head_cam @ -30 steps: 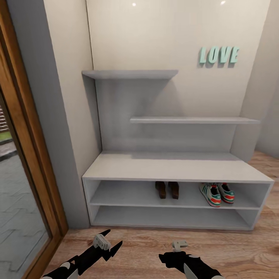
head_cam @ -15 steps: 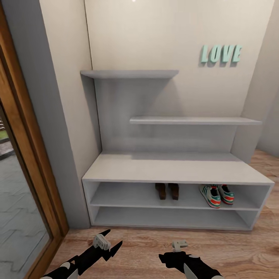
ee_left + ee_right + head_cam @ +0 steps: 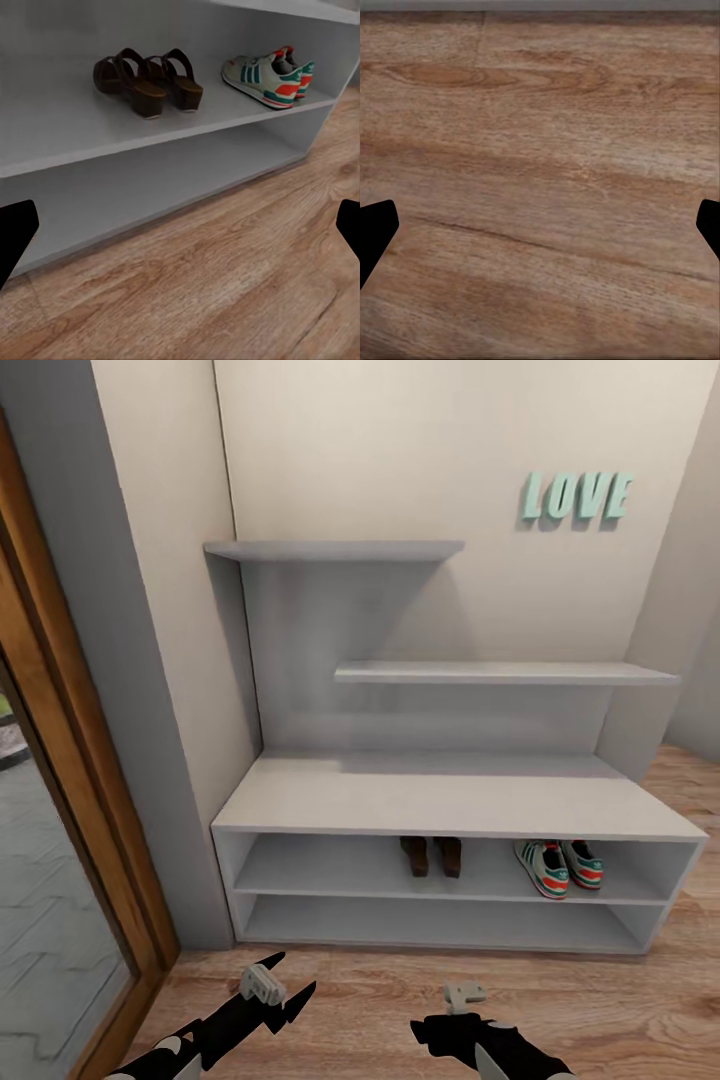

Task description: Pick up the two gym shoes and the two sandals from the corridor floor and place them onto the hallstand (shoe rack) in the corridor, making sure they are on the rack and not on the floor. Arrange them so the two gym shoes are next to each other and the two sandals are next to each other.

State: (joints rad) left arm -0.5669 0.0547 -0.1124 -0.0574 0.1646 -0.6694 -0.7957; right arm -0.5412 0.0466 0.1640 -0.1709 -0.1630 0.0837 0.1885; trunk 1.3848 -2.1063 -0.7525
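The two sandals [image 3: 432,856] stand side by side, dark brown, at the middle of the upper open shelf of the hallstand [image 3: 450,795]. The two gym shoes [image 3: 560,865], cream with green stripes and red heels, sit together at the right end of the same shelf. The left wrist view looks at the sandals [image 3: 146,79] and gym shoes [image 3: 270,73] from low over the corridor floor [image 3: 225,277]. My left gripper [image 3: 280,990] and right gripper [image 3: 458,1002] hang low over the floor in front of the rack. Both are open and hold nothing. The right wrist view faces bare planks [image 3: 540,150].
A wooden door frame [image 3: 80,780] with glass runs down the left side, beside a grey wall panel. Stepped wall shelves [image 3: 500,672] and mint LOVE letters [image 3: 575,497] sit above the bench. The lower shelf [image 3: 440,925] of the rack holds nothing.
The whole head picture has shifted slightly, so the camera moved a little. The shoes, sandals and both grippers keep their places.
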